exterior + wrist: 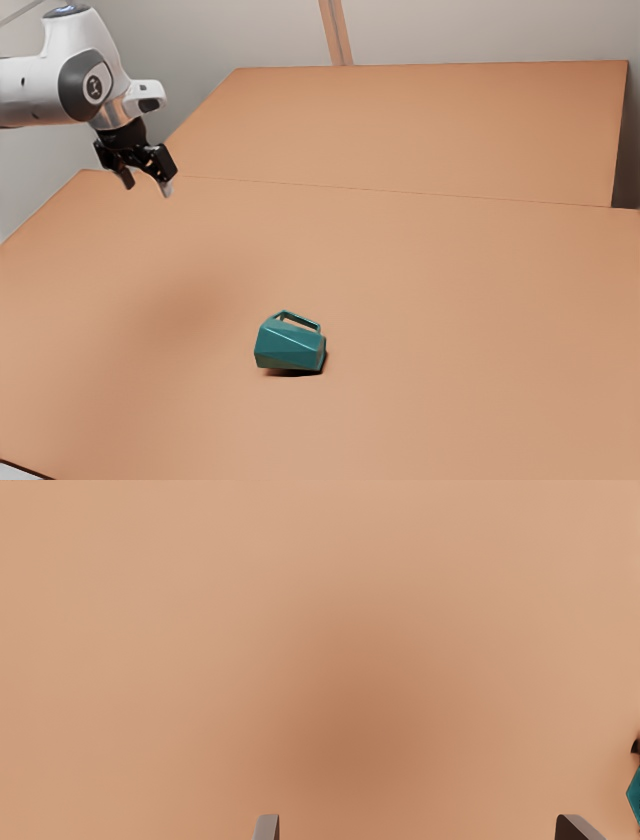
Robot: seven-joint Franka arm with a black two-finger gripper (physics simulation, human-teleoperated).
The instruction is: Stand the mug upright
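The wrist view's edge cuts off most of the teal, faceted mug (634, 794); its inside is hidden. The exterior view's edge crops the white-and-grey arm (38, 92).

A wide, tan-orange counter (480, 300) meets a flat panel (430, 130) of the same colour along a thin seam. Behind stands a pale grey wall (200, 40), with a narrow orange strip (336, 30) above the panel.
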